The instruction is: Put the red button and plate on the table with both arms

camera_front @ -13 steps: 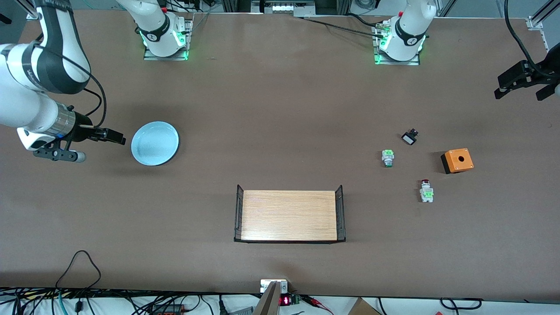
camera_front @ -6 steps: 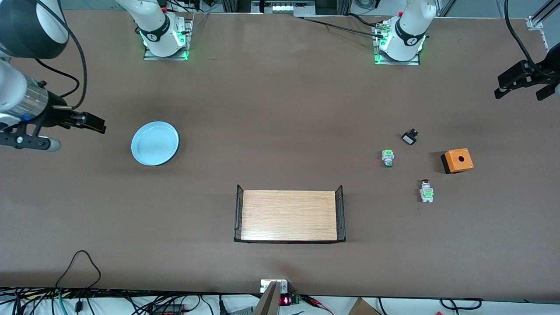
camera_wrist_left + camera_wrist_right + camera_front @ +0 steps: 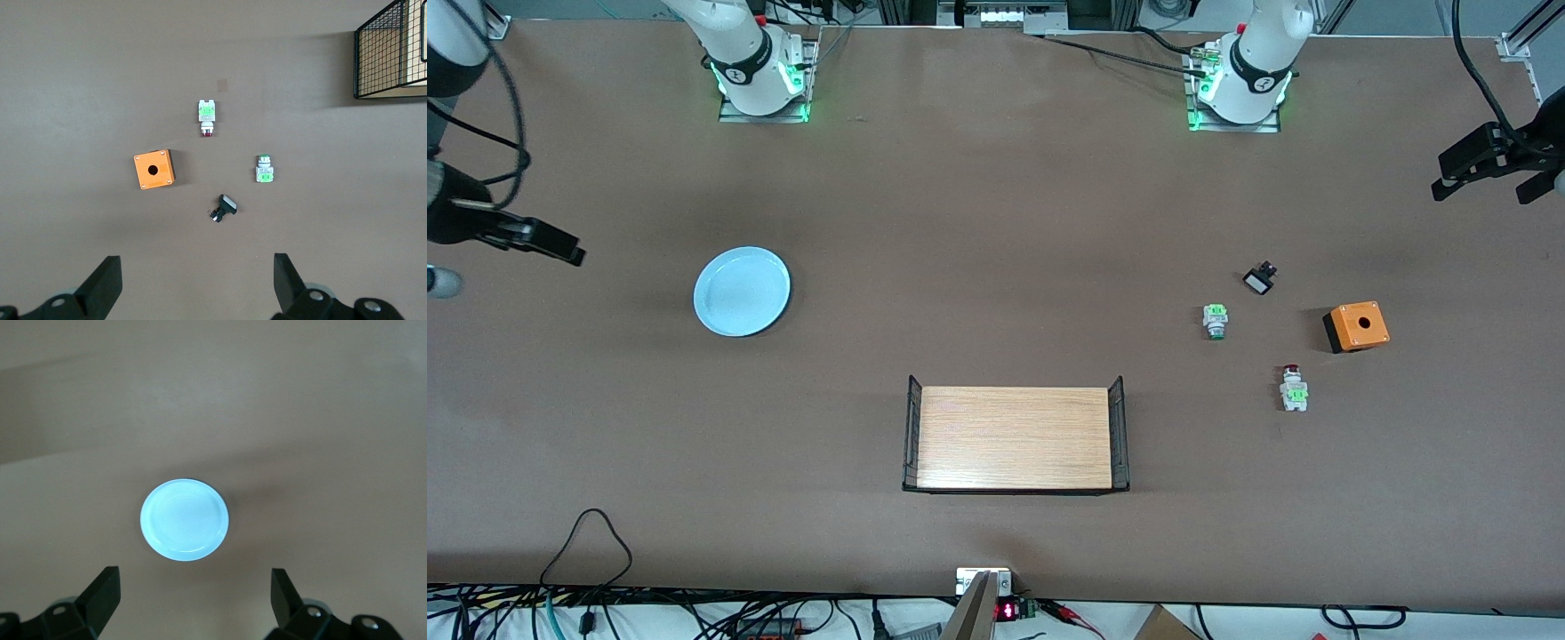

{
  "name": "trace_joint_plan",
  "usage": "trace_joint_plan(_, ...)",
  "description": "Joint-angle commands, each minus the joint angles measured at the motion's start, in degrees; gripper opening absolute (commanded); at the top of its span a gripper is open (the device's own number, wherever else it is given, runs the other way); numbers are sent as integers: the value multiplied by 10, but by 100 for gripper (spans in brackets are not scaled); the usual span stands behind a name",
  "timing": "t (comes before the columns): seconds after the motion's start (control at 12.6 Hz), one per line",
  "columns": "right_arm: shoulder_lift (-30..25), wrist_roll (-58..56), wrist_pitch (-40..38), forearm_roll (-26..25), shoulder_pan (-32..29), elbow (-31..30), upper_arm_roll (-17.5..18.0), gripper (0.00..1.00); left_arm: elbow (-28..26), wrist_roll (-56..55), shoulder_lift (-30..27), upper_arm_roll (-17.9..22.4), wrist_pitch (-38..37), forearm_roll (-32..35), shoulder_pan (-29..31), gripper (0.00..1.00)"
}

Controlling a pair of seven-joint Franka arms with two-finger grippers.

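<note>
The pale blue plate (image 3: 742,292) lies flat on the brown table (image 3: 996,222) toward the right arm's end; it also shows in the right wrist view (image 3: 185,520). My right gripper (image 3: 569,253) is open and empty, up in the air over the table's end, apart from the plate; its own view shows it too (image 3: 193,590). The red button (image 3: 1292,388) lies on the table toward the left arm's end, also in the left wrist view (image 3: 207,118). My left gripper (image 3: 1480,182) waits open and empty, high over that end (image 3: 197,277).
A switch without a red cap (image 3: 1215,320), a small black part (image 3: 1260,279) and an orange box with a hole (image 3: 1357,326) lie near the red button. A light-wood tray with black wire ends (image 3: 1014,437) stands mid-table, nearer the front camera.
My right gripper has drawn away from the plate toward the right arm's end of the table, partly leaving the front view. The plate, the button and the left arm have not moved.
</note>
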Motion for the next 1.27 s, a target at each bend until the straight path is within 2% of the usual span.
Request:
trace_joint_plan(0.0,-3,-31,-11,-6,-12,-4,2,100,12,-1,2,-2,-12,7,2,100)
trace_joint_plan(0.24,-23,-64,10,-8,-15,-42,1,100,12,-3,2,-2,-12,7,1,100)
trace_joint_plan(0.47,-81,-86,67,-8,-15,-126,1,100,12,-3,2,-2,-12,7,2,100)
trace_joint_plan(0.71,-84,-85,34,-7,-15,-117,3,100,12,-3,2,-2,-12,7,2,100)
trace_joint_plan(1.19,-82,-84,19,-6,-11,-89,7,100,12,-3,2,-2,-12,7,2,100)
